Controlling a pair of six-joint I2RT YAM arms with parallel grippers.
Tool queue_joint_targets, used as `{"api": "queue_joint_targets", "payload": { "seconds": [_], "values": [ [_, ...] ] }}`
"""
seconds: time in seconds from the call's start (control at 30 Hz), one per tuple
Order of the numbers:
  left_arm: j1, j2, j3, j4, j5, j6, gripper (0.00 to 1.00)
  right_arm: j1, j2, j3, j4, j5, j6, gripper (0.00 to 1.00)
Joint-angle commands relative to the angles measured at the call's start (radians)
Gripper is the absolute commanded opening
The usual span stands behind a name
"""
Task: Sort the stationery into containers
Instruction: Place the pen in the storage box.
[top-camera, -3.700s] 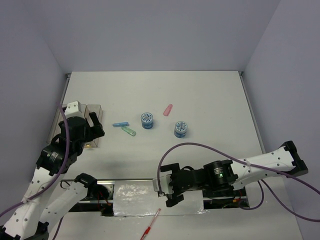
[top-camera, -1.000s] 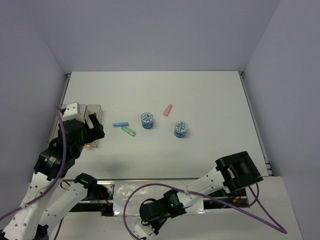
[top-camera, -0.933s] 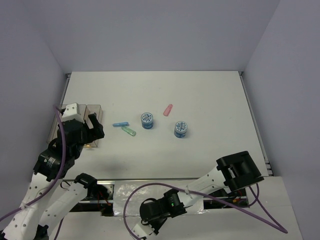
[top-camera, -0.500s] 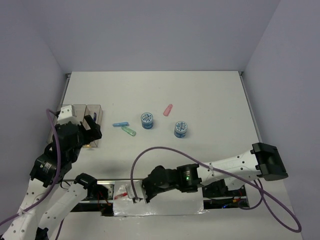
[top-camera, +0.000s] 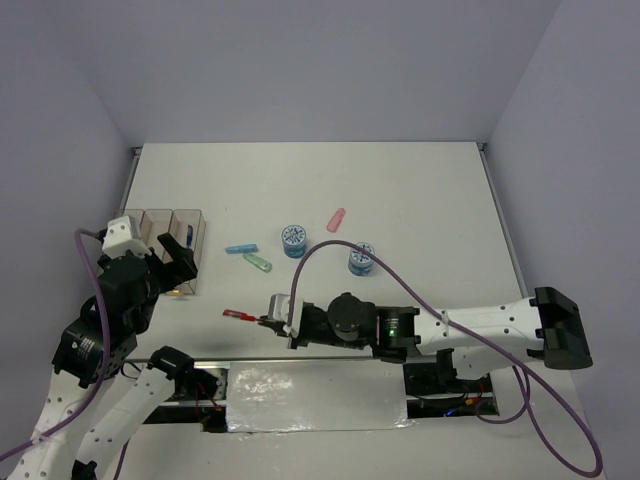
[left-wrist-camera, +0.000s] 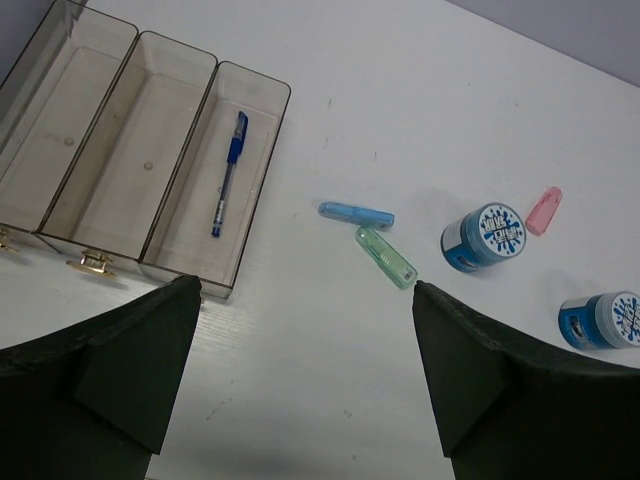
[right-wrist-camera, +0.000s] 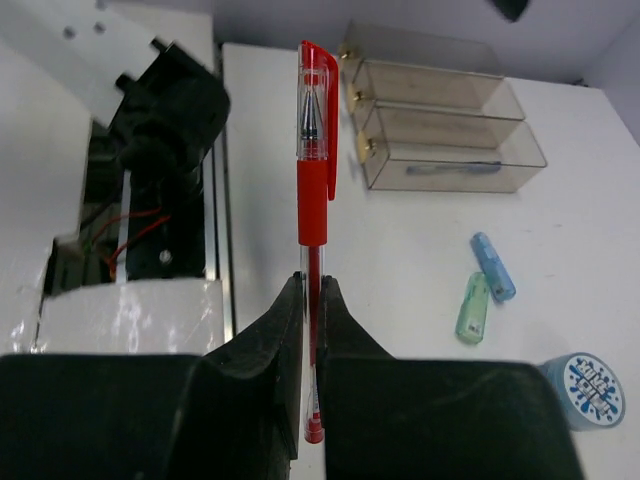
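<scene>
Swinging back over table (top-camera: 420, 200), right gripper (right-wrist-camera: 311, 300) clamps red pen (right-wrist-camera: 312, 190), fetched from beyond near edge; pen now at 7 o'clock. Left gripper (left-wrist-camera: 305, 290) wide, empty, hovering beside bins (left-wrist-camera: 213, 75) at 9 o'clock. Pen recovered; binning next, likely.

Robot lab cell, white table (top-camera: 420, 200), bare walls (top-camera: 300, 60)

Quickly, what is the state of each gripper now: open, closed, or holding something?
Left gripper: open, holding nothing.
Right gripper: closed on the red pen.
</scene>
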Motion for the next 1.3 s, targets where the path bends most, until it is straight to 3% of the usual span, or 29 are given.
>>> {"api": "queue_joint_targets", "payload": {
  "seconds": [0.0,0.17,0.43,0.87,1.27],
  "values": [
    [0.004,-0.024,-0.006,0.014,-0.035,-0.018,0.99,-0.014,-0.027,0.074,0.077,0.128,0.084,0.00],
    [0.004,-0.053,-0.006,0.004,-0.058,-0.032,0.99,-0.043,0.016,0.157,0.078,0.348,0.251,0.00],
    [0.004,-0.064,-0.001,-0.011,-0.090,-0.050,0.99,-0.095,0.145,0.275,0.085,0.518,0.502,0.00],
    [0.032,-0.108,0.000,-0.025,-0.127,-0.075,0.99,-0.203,0.467,0.611,-0.121,0.452,0.830,0.00],
    [0.122,-0.145,-0.003,-0.009,-0.101,-0.060,0.99,-0.299,0.774,0.829,-0.014,0.288,1.009,0.00]
  ]
}}
